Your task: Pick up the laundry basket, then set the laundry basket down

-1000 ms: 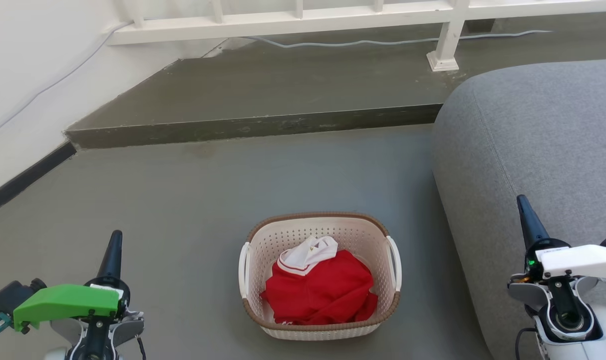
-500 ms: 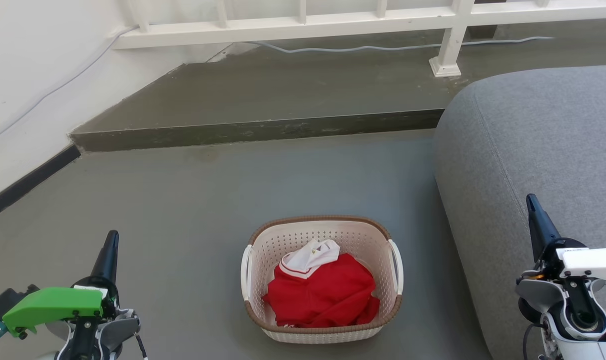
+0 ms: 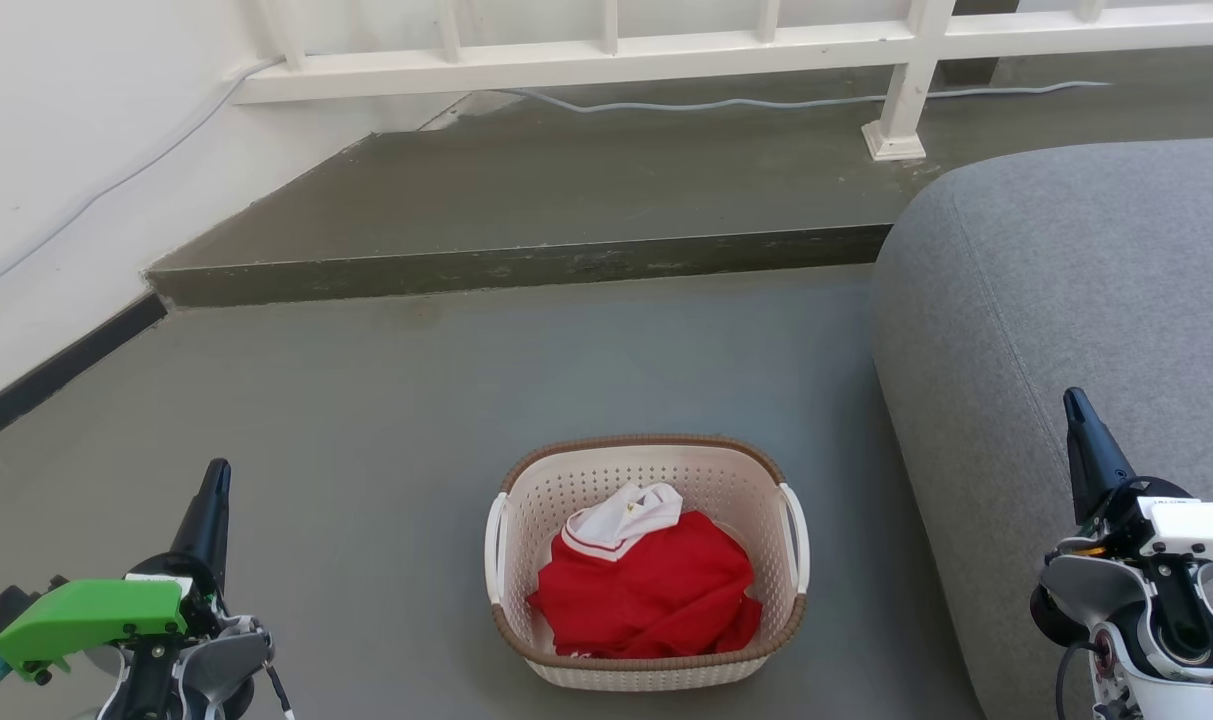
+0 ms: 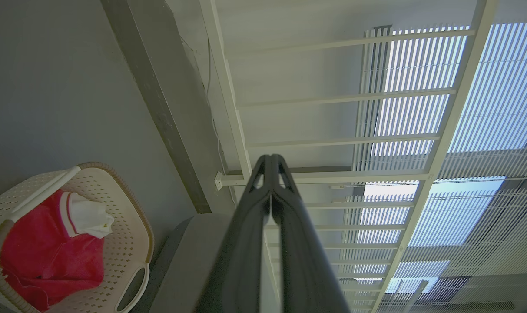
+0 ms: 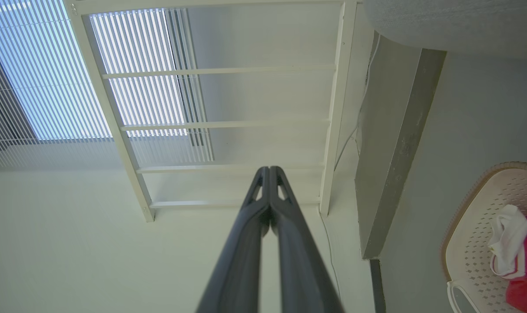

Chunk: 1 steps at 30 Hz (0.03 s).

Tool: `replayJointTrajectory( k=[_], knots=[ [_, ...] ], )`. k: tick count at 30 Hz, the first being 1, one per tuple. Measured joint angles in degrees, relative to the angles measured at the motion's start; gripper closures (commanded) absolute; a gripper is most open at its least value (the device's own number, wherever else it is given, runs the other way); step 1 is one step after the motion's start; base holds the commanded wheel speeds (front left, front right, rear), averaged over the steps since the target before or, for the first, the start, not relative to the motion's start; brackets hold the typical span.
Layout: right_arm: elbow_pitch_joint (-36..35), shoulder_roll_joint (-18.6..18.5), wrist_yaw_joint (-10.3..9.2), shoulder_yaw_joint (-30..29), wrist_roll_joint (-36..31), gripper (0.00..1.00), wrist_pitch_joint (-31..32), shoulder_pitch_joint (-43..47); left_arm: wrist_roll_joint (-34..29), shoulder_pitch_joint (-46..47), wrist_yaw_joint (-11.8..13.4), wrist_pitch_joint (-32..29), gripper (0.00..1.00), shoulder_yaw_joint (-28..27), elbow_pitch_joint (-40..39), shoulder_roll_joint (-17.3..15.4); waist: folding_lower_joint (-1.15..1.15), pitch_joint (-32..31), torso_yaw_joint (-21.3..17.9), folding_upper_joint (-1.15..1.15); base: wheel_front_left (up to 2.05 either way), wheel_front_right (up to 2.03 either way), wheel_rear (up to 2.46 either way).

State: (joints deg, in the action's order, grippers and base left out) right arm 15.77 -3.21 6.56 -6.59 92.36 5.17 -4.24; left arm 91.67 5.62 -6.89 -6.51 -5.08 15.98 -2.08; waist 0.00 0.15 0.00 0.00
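Head view: laundry basket (image 3: 706, 475) floor hidden under red garment (image 3: 646, 590); mark on white collar (image 3: 621, 520) too small to read. At right, grey sofa (image 3: 1066, 300) cut by right and bottom edges; railing (image 3: 666, 50) cut by top edge. Left wrist view: laundry basket cut at lower-left corner. Right wrist view: laundry basket, red garment cut by right edge.

Room in a home, likely a living area. A rounded grey fabric sofa (image 3: 1066, 300) stands at the right on a smooth grey floor (image 3: 416, 400). Near it on the floor is a laundry basket (image 3: 606, 480) holding a red and white garment (image 3: 656, 590). Behind, a raised step (image 3: 516, 265) carries a white railing (image 3: 606, 55) with a loose cable (image 3: 726, 103) at its foot. A white wall (image 3: 56, 150) with dark skirting (image 3: 56, 365) and slatted window blinds (image 4: 498, 87) enclose the space
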Motion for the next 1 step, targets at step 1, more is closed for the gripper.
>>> replayJointTrajectory(
  k=[1],
  knots=[
    [0.0, 0.0, 0.0, 0.0, 0.0, 1.0, 0.0, 0.0, 0.0, 0.0, 0.0, 0.0, 1.0, 0.0, 0.0, 0.0, 0.0, 0.0, 0.0, 0.0, 0.0, 0.0, 0.0]
  ],
)
